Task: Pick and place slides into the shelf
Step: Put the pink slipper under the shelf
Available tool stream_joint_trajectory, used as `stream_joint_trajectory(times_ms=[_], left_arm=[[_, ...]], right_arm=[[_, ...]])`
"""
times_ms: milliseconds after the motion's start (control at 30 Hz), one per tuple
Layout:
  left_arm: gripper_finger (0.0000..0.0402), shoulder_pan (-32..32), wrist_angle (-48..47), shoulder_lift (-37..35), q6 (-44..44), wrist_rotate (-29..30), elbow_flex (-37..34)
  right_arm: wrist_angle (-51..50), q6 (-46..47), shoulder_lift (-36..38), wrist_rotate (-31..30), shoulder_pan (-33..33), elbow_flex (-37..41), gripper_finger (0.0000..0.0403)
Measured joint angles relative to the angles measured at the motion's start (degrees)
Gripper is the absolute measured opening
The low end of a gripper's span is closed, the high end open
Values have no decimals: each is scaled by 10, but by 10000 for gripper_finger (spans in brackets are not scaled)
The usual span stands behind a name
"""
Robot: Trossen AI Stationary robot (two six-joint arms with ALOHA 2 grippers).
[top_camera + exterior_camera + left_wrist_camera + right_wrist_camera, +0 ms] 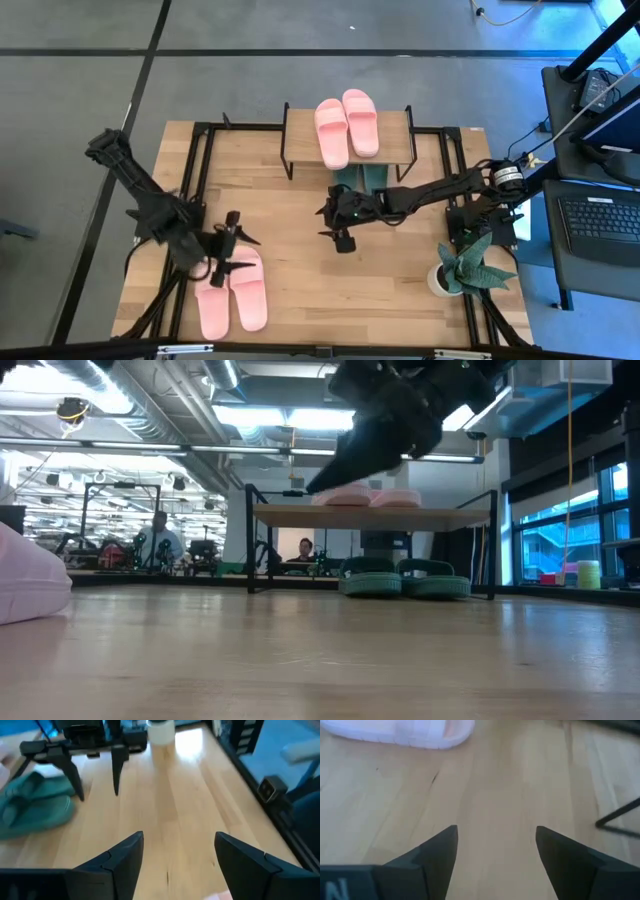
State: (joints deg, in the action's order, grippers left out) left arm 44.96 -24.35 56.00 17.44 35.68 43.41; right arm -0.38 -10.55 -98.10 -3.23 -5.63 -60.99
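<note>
Near the front of the counter [300, 290], on the left, two pink slides [232, 292] lie side by side. They are not put away yet. The left hand [234, 254] hangs just above their far ends, its fingers apart and holding nothing. The right hand [342, 222] hangs over the middle of the counter, fingers apart and empty too. At the far side stands the shelf [400, 128]. One pink pair [347, 128] sits on top. The green pair [405, 577] sits underneath.

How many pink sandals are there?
4: two pink sandals on top of the shelf, two more on the table by the left gripper.
</note>
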Motion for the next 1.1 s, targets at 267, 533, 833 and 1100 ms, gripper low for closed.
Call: stream_joint_trajectory(times_ms=[267, 533, 833, 1100], left_arm=[[236, 45, -191, 193, 198, 5, 149], [236, 82, -350, 362, 387, -66, 272], [236, 85, -424, 457, 496, -84, 327], [236, 57, -455, 514, 497, -128, 327]], right_arm=[[-26, 28, 0, -2, 0, 1, 268], [-26, 29, 0, -2, 0, 1, 268], [-25, 28, 0, -2, 0, 1, 268], [-25, 27, 0, -2, 0, 1, 268]])
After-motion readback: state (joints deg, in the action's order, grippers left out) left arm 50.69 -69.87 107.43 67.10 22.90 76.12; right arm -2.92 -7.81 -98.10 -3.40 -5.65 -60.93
